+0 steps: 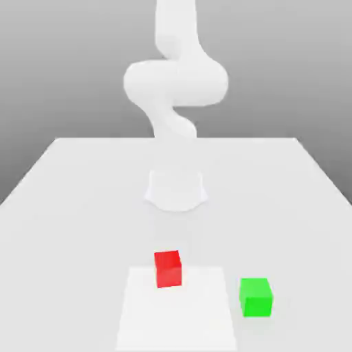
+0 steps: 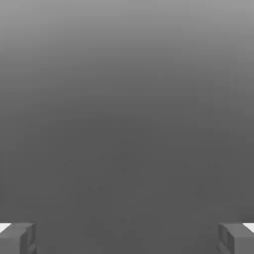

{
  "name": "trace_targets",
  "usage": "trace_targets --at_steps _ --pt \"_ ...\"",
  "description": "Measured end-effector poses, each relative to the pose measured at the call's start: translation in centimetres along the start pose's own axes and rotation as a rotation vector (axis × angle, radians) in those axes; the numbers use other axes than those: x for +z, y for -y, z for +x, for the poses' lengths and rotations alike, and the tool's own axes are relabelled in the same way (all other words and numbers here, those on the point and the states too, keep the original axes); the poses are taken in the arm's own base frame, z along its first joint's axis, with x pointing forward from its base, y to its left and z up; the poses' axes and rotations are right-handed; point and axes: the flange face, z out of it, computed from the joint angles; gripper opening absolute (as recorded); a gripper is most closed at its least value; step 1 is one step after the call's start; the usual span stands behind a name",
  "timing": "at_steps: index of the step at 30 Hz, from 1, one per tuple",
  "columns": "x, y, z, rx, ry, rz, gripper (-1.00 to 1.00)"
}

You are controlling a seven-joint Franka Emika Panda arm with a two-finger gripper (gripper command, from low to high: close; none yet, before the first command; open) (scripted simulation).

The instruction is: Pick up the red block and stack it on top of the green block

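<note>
The red block (image 1: pixel 168 268) rests on the white table, on the far edge of a paler square patch (image 1: pixel 175 309). Apart from it, toward the exterior view's right and a little nearer the camera, sits the green block (image 1: pixel 256 297). In the hand view my gripper (image 2: pixel 127 239) is open, its two grey fingertips (image 2: pixel 18 238) spread wide with nothing between them and only a grey backdrop beyond. Neither block appears in the hand view. The white arm (image 1: pixel 175 82) rises from its base behind the blocks.
The arm's round base (image 1: pixel 176 190) stands on the table (image 1: pixel 82 206) behind the red block. The table's edges run off toward both sides of the exterior view.
</note>
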Motion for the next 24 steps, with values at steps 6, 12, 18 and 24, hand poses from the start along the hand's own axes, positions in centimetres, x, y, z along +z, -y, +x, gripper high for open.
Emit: trace_targets --at_steps 6,12,18,24 --pt "14.0 -5.1 -4.3 -0.050 0.157 -0.157 0.00" --pt "24.6 -13.1 -11.7 -0.097 0.333 -0.307 0.00" --pt "31.9 -23.4 -21.6 -0.140 0.530 -0.451 0.00" --pt "36.0 -26.9 -25.1 -0.146 0.552 -0.467 -1.00"
